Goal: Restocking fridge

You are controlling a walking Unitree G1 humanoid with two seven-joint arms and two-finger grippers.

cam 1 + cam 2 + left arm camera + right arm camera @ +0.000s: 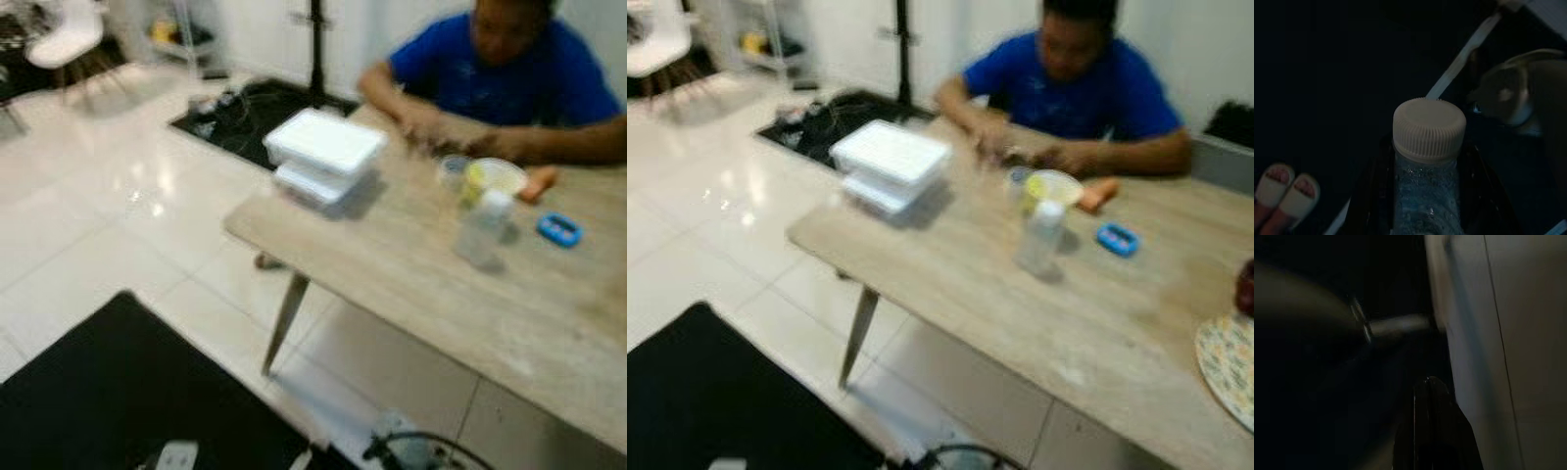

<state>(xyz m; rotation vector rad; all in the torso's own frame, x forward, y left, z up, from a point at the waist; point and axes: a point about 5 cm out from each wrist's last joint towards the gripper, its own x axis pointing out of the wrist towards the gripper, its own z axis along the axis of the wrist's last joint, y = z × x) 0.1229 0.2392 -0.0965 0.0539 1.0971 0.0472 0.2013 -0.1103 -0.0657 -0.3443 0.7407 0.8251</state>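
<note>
In the left wrist view my left gripper (1427, 205) is shut on a clear water bottle (1429, 129) with a ribbed white cap, one black finger (1369, 196) on each side of its neck, low over a dark floor. The right wrist view is very dark; my right gripper (1432, 431) hangs above the edge of a pale tiled floor with its black fingers pressed together and nothing in them. Ahead, on a wooden table (392, 264), stand two stacked white lidded boxes (323, 157), another clear bottle (483, 230) with a white cap and a yellowish tub (495, 178). The eye views are blurred.
A person in a blue shirt (509, 73) sits at the table's far side, arms on the top. A small blue object (559, 229) and a patterned plate (1229, 367) lie on the table. A black mat (118, 392) covers the near floor. White slippers (1283, 188) sit below.
</note>
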